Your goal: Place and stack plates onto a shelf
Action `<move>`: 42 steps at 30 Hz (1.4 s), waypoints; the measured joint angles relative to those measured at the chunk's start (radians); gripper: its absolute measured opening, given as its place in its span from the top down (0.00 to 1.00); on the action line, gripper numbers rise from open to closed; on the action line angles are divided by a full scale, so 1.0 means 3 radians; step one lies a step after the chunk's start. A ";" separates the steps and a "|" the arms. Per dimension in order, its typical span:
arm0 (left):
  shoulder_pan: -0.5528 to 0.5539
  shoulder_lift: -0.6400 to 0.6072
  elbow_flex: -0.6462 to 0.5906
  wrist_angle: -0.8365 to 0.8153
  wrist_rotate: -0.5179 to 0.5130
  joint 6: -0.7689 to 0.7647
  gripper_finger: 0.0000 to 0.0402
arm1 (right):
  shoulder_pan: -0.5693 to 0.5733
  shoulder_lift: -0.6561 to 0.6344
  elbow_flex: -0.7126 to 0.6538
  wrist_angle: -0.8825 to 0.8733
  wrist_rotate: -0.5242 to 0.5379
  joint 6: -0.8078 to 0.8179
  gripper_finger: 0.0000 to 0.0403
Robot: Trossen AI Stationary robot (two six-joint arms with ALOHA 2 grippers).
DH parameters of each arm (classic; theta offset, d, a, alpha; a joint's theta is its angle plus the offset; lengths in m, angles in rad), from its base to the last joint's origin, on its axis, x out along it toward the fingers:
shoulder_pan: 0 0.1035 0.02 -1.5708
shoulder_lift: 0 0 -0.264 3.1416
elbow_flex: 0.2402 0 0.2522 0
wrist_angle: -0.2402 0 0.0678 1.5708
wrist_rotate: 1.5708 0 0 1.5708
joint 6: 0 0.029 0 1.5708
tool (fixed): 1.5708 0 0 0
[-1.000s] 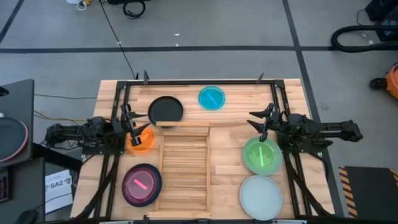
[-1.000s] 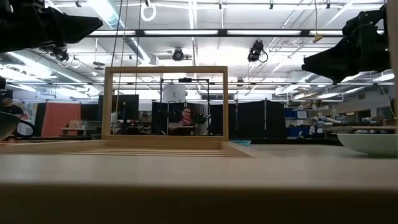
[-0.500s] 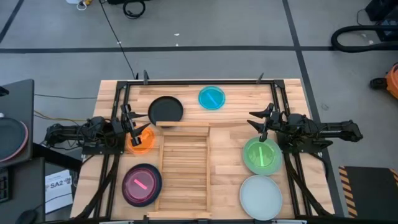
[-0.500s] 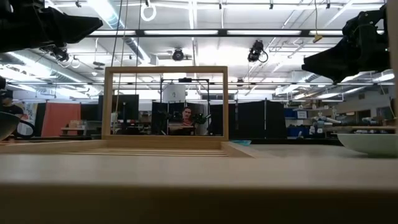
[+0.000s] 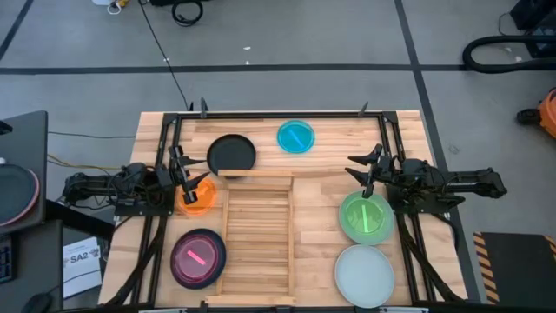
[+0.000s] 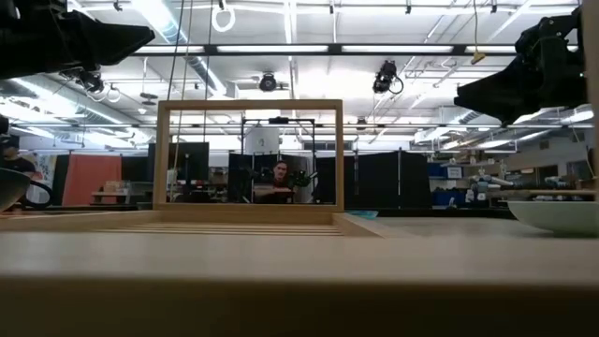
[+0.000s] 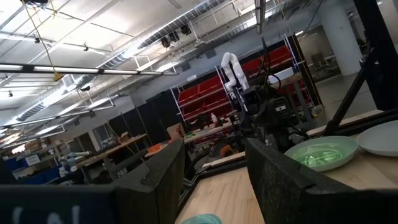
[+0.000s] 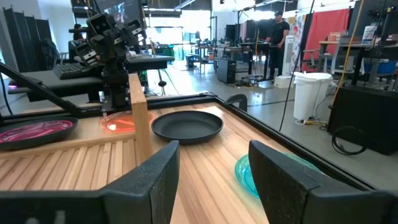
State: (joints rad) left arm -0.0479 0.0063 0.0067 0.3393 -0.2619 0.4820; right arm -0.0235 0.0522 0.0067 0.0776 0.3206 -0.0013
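In the high view my left gripper (image 5: 183,170) hovers open near the table's left edge, just beside the small orange plate (image 5: 196,196). My right gripper (image 5: 363,169) hovers open at the far rim of the green plate (image 5: 366,217), which lies on a larger mint one. The black plate (image 5: 232,154) and the blue plate (image 5: 295,136) rest flat near the far edge. The purple plate (image 5: 197,258) sits in a dark navy one, and the pale plate (image 5: 365,275) lies near the front right. The slatted shelf (image 5: 256,230) lies in the middle.
An upright wooden frame (image 6: 249,159) stands at the shelf's far end. Black rails (image 5: 162,156) run along both table sides under the arms. The right wrist view shows the black plate (image 8: 186,126) and orange plate (image 8: 121,122) ahead. A person (image 6: 279,175) shows in the room behind.
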 joint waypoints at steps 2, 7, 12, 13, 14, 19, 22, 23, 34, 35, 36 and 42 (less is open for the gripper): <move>0.0000 0.0000 0.0000 0.0000 0.0000 0.0000 0.56 | 0.0001 0.0001 0.0000 0.0000 -0.0001 0.0000 0.51; -0.0001 0.0000 -0.0001 -0.0001 0.0000 0.0000 0.56 | 0.0000 0.0001 0.0000 0.0058 -0.0001 0.0052 0.51; 0.0000 0.0000 0.0000 -0.0001 0.0000 0.0000 0.56 | 0.0000 0.0001 0.0000 0.0196 -0.0001 0.0517 0.51; -0.0001 0.0000 -0.0001 0.0000 0.0000 0.0000 0.56 | 0.0000 0.0001 0.0000 0.0219 0.0000 0.0609 0.51; 0.0000 0.0000 -0.0001 -0.0001 0.0000 0.0000 0.56 | 0.0001 0.0001 0.0000 0.0238 -0.0001 0.0700 0.51; -0.0001 0.0000 -0.0001 -0.0001 0.0000 0.0000 0.56 | 0.0001 0.0001 0.0000 0.0381 0.0062 0.1350 0.51; 0.0000 0.0000 0.0000 0.0000 0.0000 0.0000 0.56 | 0.0000 0.0001 0.0000 0.0523 0.0207 0.1638 0.51; -0.0001 0.0000 0.0000 0.0000 0.0000 0.0000 0.56 | 0.0001 0.0001 0.0000 0.0576 0.0236 0.1676 0.51; -0.0001 0.0000 0.0000 -0.0001 0.0000 0.0000 0.56 | 0.0001 0.0242 0.0049 0.1010 0.0415 0.1861 0.51; 0.0000 0.0000 0.0000 0.0000 0.0000 0.0000 0.56 | 0.0001 0.0314 0.0082 0.1006 0.0434 0.1911 0.52; -0.0001 0.0000 0.0000 0.0000 0.0000 0.0000 0.56 | 0.0001 0.0400 0.0123 0.1007 0.0440 0.1939 0.52; 0.0000 0.0000 0.0000 0.0000 0.0000 0.0000 0.56 | 0.0000 0.1039 0.0499 0.0991 0.0553 0.1903 0.52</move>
State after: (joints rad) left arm -0.0479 0.0063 0.0067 0.3393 -0.2619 0.4820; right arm -0.0235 0.3640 0.1562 0.3750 0.4866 0.5695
